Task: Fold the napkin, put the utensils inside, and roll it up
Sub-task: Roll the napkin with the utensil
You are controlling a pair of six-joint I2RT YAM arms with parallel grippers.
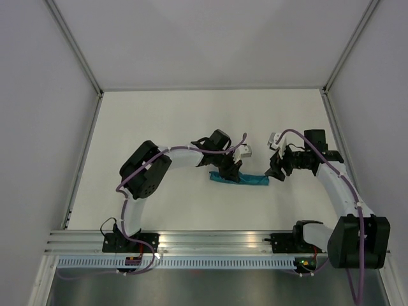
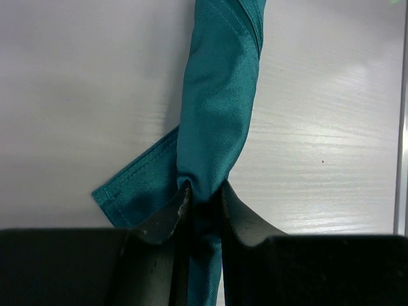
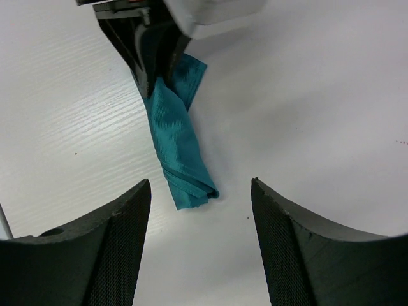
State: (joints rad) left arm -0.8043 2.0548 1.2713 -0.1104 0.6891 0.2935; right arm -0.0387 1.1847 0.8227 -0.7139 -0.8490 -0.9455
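Lying on the table (image 1: 159,127): the napkin (image 1: 247,181), a dark teal cloth rolled into a narrow bundle. It runs left to right near the table's middle, between the two arms.
Napkin roll, contents: the cloth is wound closed along its whole length. No view shows whether anything is inside it.
Napkin, left end: in the left wrist view one hemmed corner sticks out sideways from the roll and lies flat on the table. The rest of the bundle runs straight away from the fingertips.
Napkin, right end: in the right wrist view the end shows stacked, folded layers and rests on the table.
Left gripper (image 1: 231,171): closed narrow near the napkin's middle, with the cloth pinched between both fingers.
Right gripper (image 1: 275,171): the jaws stand wide apart and hold nothing. It sits just beside the napkin's right end. In its own wrist view that end appears between the two fingers and touches neither.
Table surface: white with a faint wood grain, enclosed by pale walls at the back and sides.
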